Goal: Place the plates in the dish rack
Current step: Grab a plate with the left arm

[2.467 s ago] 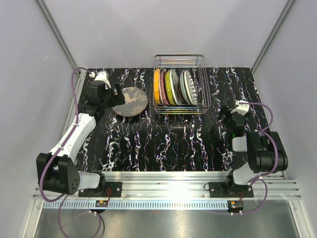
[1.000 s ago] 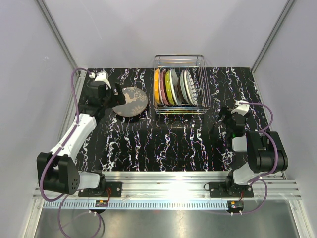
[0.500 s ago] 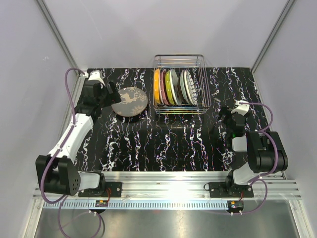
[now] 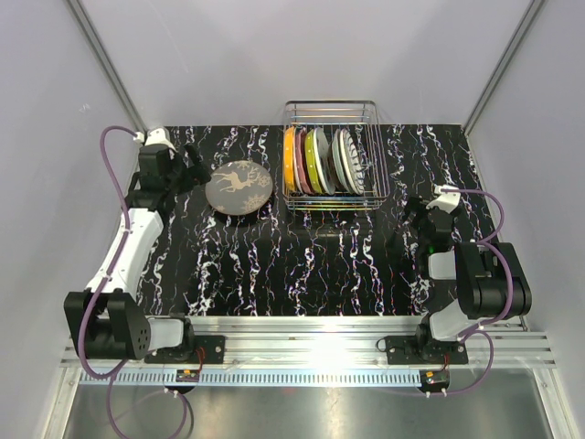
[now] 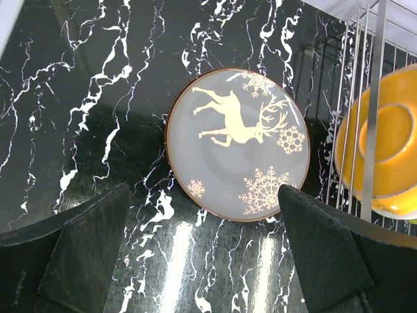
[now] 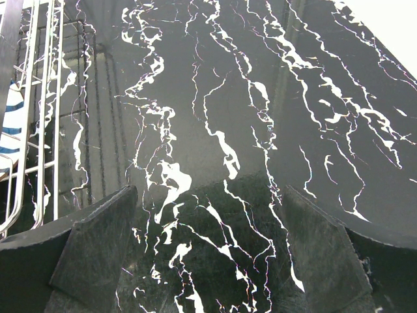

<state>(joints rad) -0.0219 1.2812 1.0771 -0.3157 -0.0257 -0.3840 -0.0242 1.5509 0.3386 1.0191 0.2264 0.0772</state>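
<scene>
One plate is lying outside the rack. We are holding our left gripper (image 4: pixel 189 165), fingers spread wide and empty, at nine o'clock of the deer plate (image 5: pixel 238 143), which is lying flat on the table (image 4: pixel 311 265) just beside the dish rack (image 4: pixel 331 103), at its nine o'clock. We are judging that the fingers could skid off its low rim and shove it into the wires or the orange plate (image 5: pixel 381 156). Our right gripper (image 6: pixel 207 192), wide too, is hovering at the rack's four o'clock
</scene>
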